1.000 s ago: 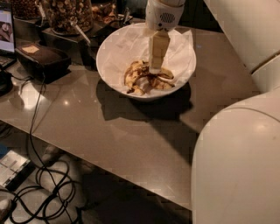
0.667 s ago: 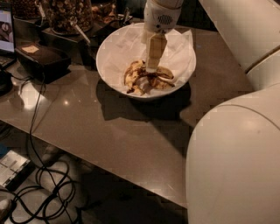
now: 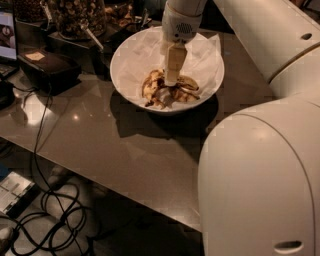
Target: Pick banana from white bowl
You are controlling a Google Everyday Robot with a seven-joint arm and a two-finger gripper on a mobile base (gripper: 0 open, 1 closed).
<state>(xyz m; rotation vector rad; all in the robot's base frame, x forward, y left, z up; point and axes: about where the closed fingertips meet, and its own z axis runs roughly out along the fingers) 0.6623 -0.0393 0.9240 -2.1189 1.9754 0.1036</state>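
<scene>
The white bowl (image 3: 131, 90) stands on the brown table, lined with crumpled white paper. A bunch of overripe, brown-blotched bananas (image 3: 152, 90) lies at its bottom. I cannot single out the longest banana. My gripper (image 3: 171, 80) reaches straight down from above into the bowl, its tips still just above the bananas at the middle of the bunch. The gripper's body hides the bananas right under it.
Glass jars of snacks (image 3: 75, 15) stand behind the bowl at the back left. A black box (image 3: 47, 67) sits left of the bowl, and a laptop (image 3: 7, 35) at the far left. Cables (image 3: 45, 200) hang off the table's front edge. My arm's white body (image 3: 260, 180) fills the right.
The gripper has moved a little to the left over the bunch and stays just above it. The bananas have not visibly moved.
</scene>
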